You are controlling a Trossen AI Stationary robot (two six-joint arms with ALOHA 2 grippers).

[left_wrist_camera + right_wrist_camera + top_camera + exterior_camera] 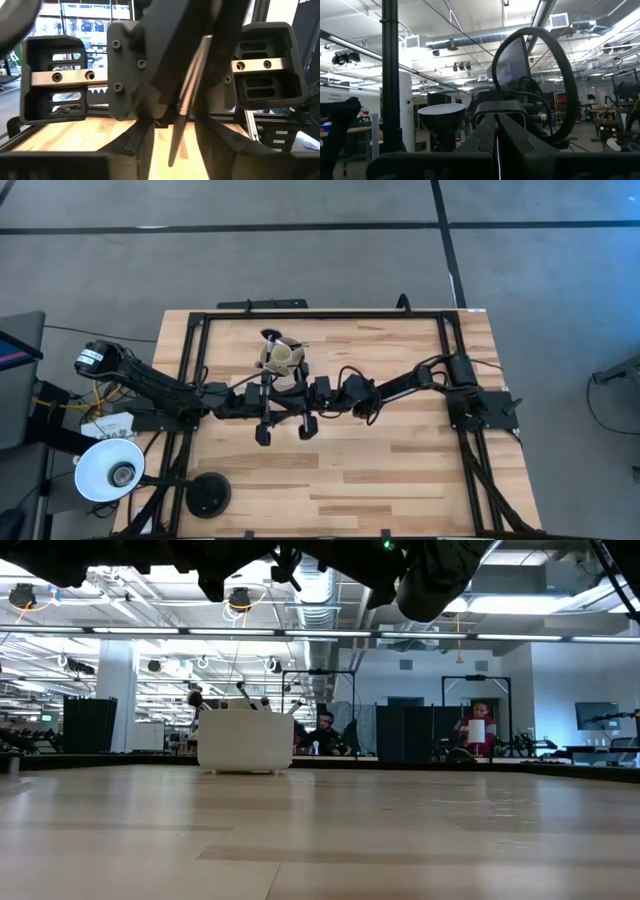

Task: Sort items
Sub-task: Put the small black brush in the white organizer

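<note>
The wooden desk [400,470] carries a round cream cup [283,358] near its far edge, and several thin brushes [243,695] stand inside it with their heads up. Just in front of the cup, above the desk, the two arms meet. The right end effector [187,97] is clamped on one thin brush [181,127], while the left end effector [285,430] has its fingers partly open around it.

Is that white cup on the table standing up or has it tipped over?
Standing upright. In the low view the cream cup sits flat on the table with brush handles poking up from its top; from above its round opening faces upward.
</note>
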